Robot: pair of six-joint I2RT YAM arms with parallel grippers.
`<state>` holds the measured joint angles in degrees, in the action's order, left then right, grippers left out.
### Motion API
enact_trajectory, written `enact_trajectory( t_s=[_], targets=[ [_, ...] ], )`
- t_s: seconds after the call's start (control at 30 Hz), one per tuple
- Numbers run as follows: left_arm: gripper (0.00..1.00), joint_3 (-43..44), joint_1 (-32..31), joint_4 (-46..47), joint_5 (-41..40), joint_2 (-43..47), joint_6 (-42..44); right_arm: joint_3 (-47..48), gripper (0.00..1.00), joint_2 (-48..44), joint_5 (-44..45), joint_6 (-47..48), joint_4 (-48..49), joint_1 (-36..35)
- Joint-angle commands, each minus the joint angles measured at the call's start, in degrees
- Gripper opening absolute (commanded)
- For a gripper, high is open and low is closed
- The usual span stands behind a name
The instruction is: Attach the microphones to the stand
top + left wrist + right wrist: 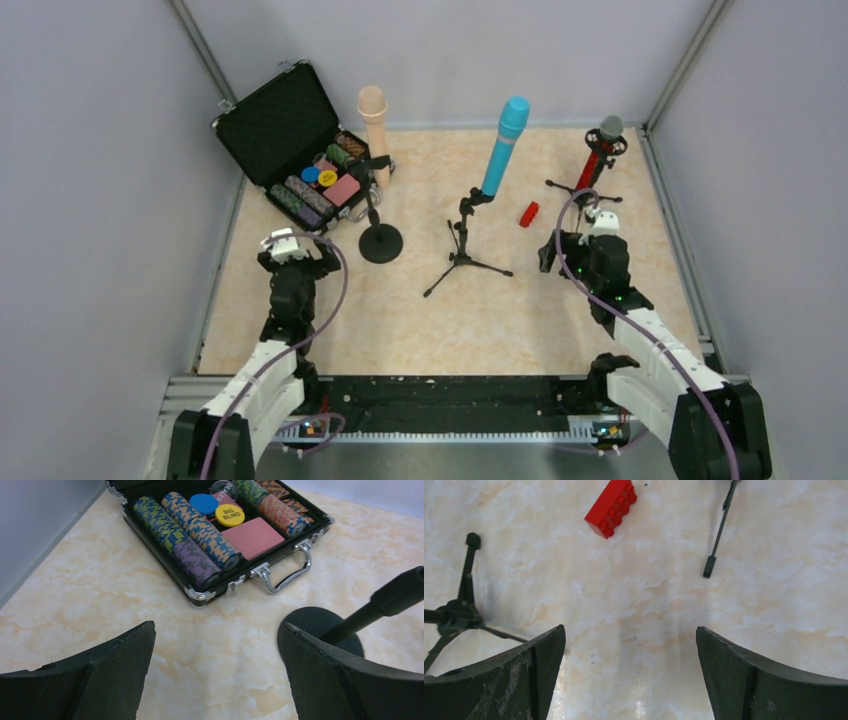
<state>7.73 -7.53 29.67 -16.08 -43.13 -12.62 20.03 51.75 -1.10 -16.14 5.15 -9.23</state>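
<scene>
Starting closest to us: both pincers are spread wide with nothing between the fingers. The left pincer hovers over bare table, and so does the right pincer.

Just ahead of the left pincer, right by its right finger, we've got the black round base of a stand, with its pole leaning off to the right. Further ahead and a bit left of that pincer is an open poker chip case, with rows of chips, a deck of cards and a yellow "BIG BLIND" button inside.

Over at the right pincer, off to its left there's the black tripod stand. A little red block lies ahead and slightly left of it. Ahead and to its right we can see one thin leg of a second, smaller tripod.

Now the mics, all beyond the pincers and none touching them. The beige microphone sits upright on the round-base stand, ahead and right of the left pincer, next to the case. The cyan microphone is up on the middle tripod, tilted with its head leaning right, ahead and left of the right pincer. The glittery red microphone with the silver mesh head is on the small tripod, straight ahead of the right pincer near the far corner.
</scene>
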Motion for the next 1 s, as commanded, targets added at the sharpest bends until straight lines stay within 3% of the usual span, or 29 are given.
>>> enact_trajectory(
  t_s=[0.0,0.13,0.27,0.43,0.53,0.6,0.7,0.8,0.93,0.97],
  targets=[
    [0.99,-2.8,0.3,17.2,-4.3,-6.3,8.0,-0.3,0.99,0.1,8.0,5.8,7.7,0.4],
    [0.99,-5.8,0.4,31.9,-5.3,-15.8,10.9,-11.2,0.99,-6.3,10.4,10.9,25.7,0.4],
    [0.99,-4.5,0.9,36.4,-2.4,-21.3,14.5,-23.6,0.99,-5.1,14.8,12.6,49.1,0.4],
    [0.99,-3.7,2.4,47.1,-0.6,-30.8,14.8,-20.4,0.99,4.0,15.4,14.2,51.7,0.5],
    [0.99,-2.8,3.7,55.2,1.2,-41.0,14.5,-18.3,0.99,11.8,16.8,14.4,60.4,0.7],
    [0.99,-2.7,3.8,61.3,2.0,-45.1,15.5,-14.4,0.99,15.1,17.4,15.4,56.4,0.9],
    [0.99,-1.5,3.9,53.2,1.0,-41.4,13.7,-12.9,0.99,19.8,15.5,18.7,60.6,1.6],
    [0.99,1.6,3.9,46.5,0.3,-41.2,14.0,-16.5,0.99,24.9,11.6,19.3,72.0,3.2],
    [0.99,6.2,4.2,38.8,-3.0,-41.6,12.9,-15.3,0.97,32.7,11.2,19.8,78.1,3.8],
    [0.99,6.5,4.5,38.1,-2.9,-41.4,12.9,-14.5,0.95,31.3,11.8,19.2,74.6,3.8]
  ],
)
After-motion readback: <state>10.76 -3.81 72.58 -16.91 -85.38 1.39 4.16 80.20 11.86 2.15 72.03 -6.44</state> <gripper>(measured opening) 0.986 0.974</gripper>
